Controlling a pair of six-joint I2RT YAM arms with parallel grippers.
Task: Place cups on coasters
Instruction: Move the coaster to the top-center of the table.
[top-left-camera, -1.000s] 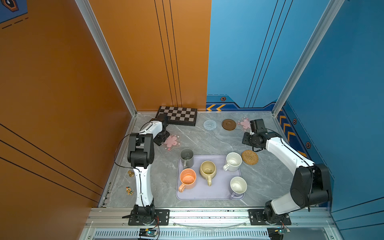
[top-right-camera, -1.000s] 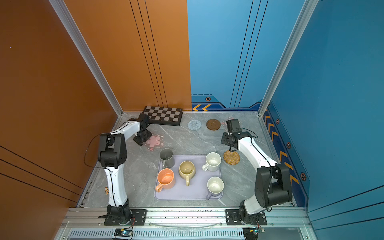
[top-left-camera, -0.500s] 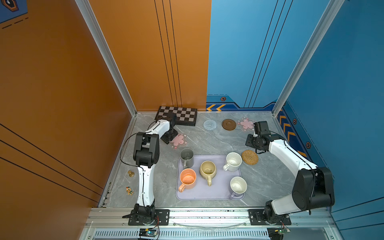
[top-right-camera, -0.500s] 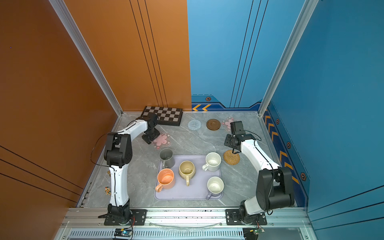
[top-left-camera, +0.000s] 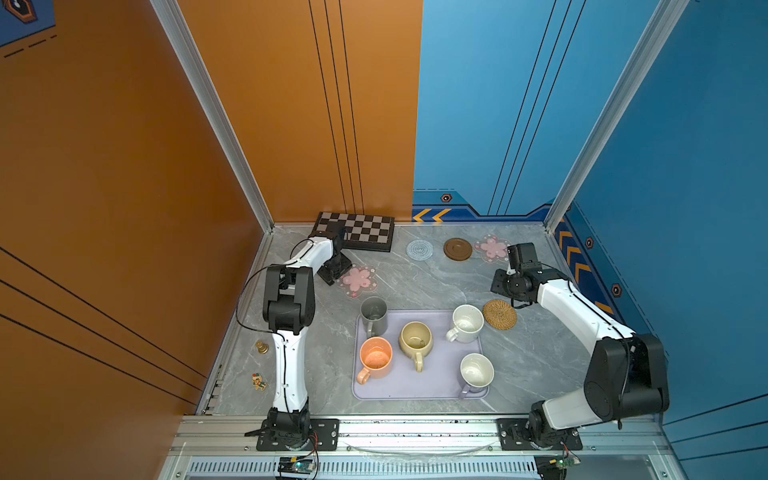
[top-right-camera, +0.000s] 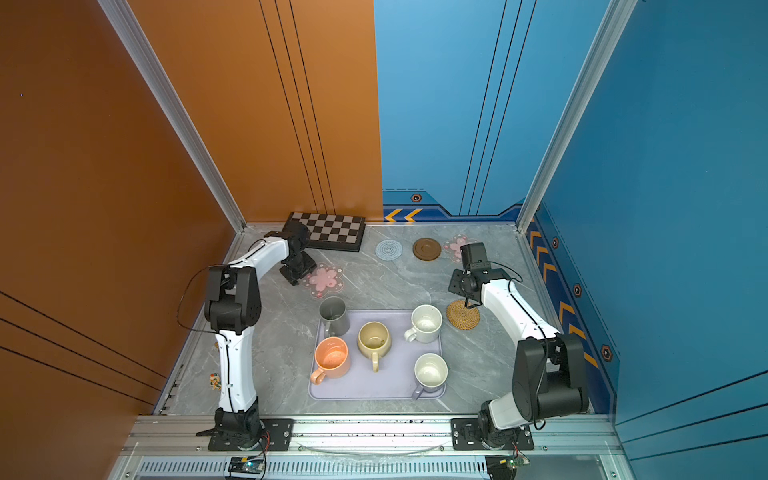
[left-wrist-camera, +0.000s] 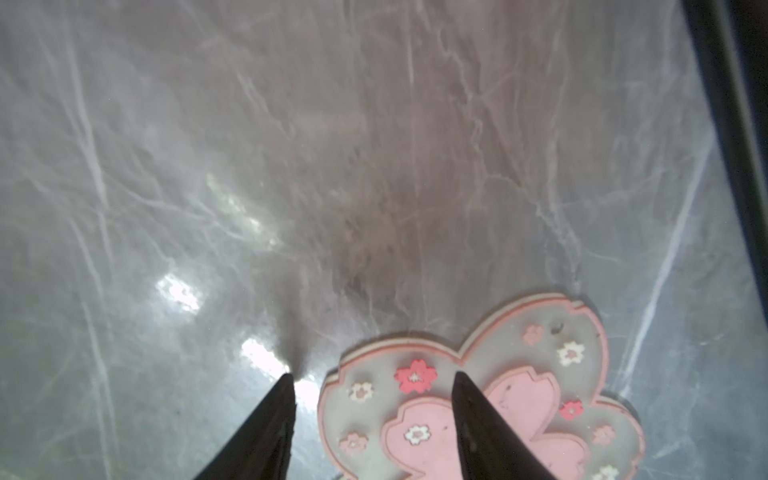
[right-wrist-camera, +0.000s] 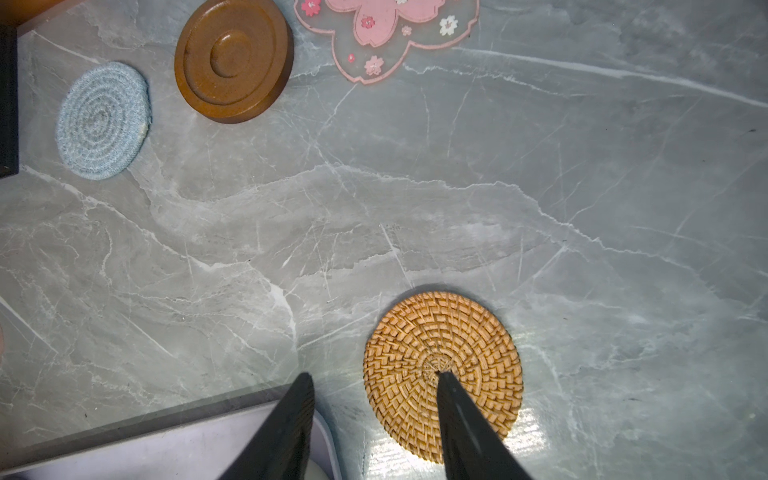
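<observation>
1. All five mugs stand upright on the lavender tray (top-left-camera: 436, 374). The tall grey mug (top-left-camera: 374, 313) is at its back-left corner and the speckled white mug (top-left-camera: 467, 322) at its back-right corner. The beige-yellow mug (top-left-camera: 415, 338) is in the middle, the orange mug (top-left-camera: 376, 357) at the front left and the lavender mug (top-left-camera: 477, 371) at the front right.
2. No coaster bears a mug. The woven rattan coaster (top-left-camera: 500, 314) lies just beside the tray's right edge, next to the speckled white mug.
3. One pink flower coaster (top-left-camera: 358, 279) lies flat on the table just behind the tray's back-left corner.
4. Well behind the tray, in a row near the back wall, lie the pale-blue spiral coaster (top-left-camera: 419, 249), the dark-brown wooden disc (top-left-camera: 457, 249) and the second pink flower coaster (top-left-camera: 492, 247).
5. The chequered board (top-left-camera: 365, 230) sits behind the tray's left part, against the back wall.
6. The left gripper (left-wrist-camera: 370, 376) is low behind the tray's back-left corner. Its jaws are apart and hold nothing, with one fingertip over the near flower coaster's petal and one over bare table.
7. The right gripper (right-wrist-camera: 374, 374) hangs above the rattan coaster. Its jaws are apart and empty, with one finger over the rattan coaster and the other over the tray's rim.
</observation>
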